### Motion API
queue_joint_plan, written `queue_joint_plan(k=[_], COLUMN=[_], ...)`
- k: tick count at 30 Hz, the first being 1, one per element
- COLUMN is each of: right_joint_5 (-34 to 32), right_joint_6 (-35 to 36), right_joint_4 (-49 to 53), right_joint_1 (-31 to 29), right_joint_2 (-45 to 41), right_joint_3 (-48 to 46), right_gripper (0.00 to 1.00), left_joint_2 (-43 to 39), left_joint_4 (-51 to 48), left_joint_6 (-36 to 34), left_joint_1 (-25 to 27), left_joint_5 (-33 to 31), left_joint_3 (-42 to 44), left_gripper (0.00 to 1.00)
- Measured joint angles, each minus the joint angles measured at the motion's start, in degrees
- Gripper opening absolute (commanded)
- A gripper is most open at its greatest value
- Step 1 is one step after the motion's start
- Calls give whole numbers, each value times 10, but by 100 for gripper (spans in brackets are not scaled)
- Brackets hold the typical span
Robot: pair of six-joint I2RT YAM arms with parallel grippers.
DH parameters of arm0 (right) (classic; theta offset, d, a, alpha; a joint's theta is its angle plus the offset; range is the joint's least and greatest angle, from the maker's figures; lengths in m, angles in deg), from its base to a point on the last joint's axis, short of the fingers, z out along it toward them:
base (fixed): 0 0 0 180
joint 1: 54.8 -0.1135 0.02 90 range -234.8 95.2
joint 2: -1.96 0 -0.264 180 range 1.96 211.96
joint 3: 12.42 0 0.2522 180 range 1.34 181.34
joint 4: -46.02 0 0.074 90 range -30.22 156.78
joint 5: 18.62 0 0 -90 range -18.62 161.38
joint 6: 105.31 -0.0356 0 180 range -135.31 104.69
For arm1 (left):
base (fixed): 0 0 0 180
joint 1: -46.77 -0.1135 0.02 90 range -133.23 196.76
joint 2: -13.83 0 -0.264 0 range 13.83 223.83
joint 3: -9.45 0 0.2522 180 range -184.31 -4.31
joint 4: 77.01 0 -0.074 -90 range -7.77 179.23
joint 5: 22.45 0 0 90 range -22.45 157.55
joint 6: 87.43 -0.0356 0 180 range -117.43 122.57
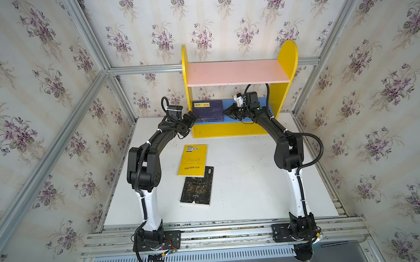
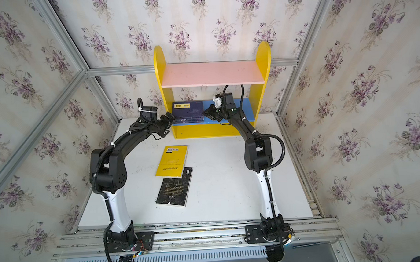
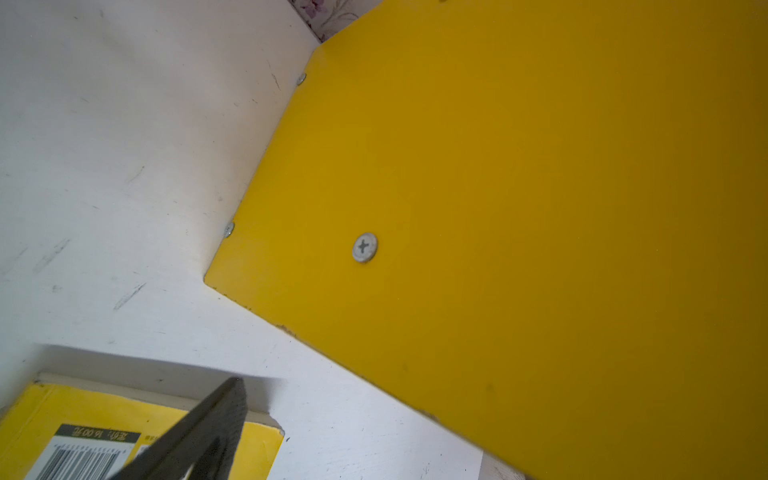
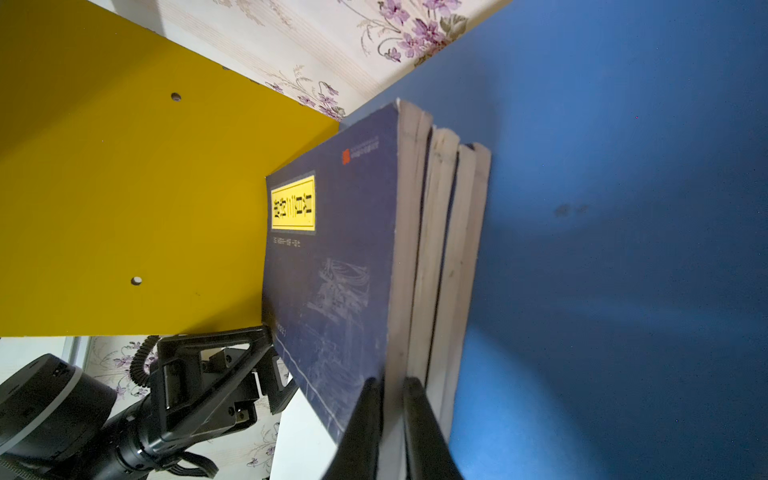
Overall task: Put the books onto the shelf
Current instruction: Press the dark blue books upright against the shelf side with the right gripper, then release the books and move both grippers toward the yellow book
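Tabletop [image 1: 242, 178]: white and scuffed; it carried the shelf at the far edge and two loose books in the middle.
Shelf [image 1: 286, 60]: stood upright against the flowered back wall, with yellow round-topped sides and a yellow base.
Pink upper board [image 1: 235, 72]: bare in both top views.
Blue lower board [image 4: 623, 208]: held the navy books at its left end, against the yellow side panel.
Stack of navy books [image 1: 208, 111]: lay flat, covers up. The right wrist view showed four page blocks, their edges slightly stepped.
Top navy book [image 4: 332, 270]: yellow title label up, its open page edge toward the right arm.
Yellow book [image 1: 193, 161]: flat on the tabletop in front of the shelf, barcode end toward the shelf, its near edge overlapping the black book.
Black book [image 1: 198, 185]: flat on the tabletop, nearer the arm bases, far corner under the yellow book.
Right claw [image 4: 392, 380]: reached under the pink board, fingers pinched on the top navy book at its page edge.
Left claw [image 1: 192, 117]: fingers wide apart and holding nothing, at the stack's front-left corner. I could not tell whether it touched the stack.
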Motion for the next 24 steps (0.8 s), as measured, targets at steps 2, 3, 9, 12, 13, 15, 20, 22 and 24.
queue_joint_plan(k=[2,3,9,12,13,15,20,22,24], right_joint_5=[-7,-9,-11,-14,-16,-25,-49,-60,-72], right_joint_6=[2,2,4,7,8,14,32,40,51], right_joint_4=[3,4,9,15,19,31,55,68,83], right_joint_1=[-2,-3,-7,-10,-11,-11,-11,-13,-15], right_joint_2=[-2,-3,-6,-13,-17,-24,-47,-57,-68], right_joint_3=[0,0,2,3,3,3,3,3,3], right_gripper=[17,18,35,42,44,45,52,54,56], left_joint_2=[-3,-5,-22,-35,-40,-52,-100,-126,-155], left_joint_4=[-5,-7,-3,5,9,16,35,40,44], left_joint_6=[0,0,-1,-5,-7,-10,-37,-53,-75], left_joint_1=[0,0,0,0,0,0,-1,-1,1], left_joint_5=[-3,-5,-12,-18,-21,-26,-41,-42,-41], left_joint_3=[0,0,0,0,0,4,40,63,89], left_gripper=[99,99,99,99,99,99,99,99,99])
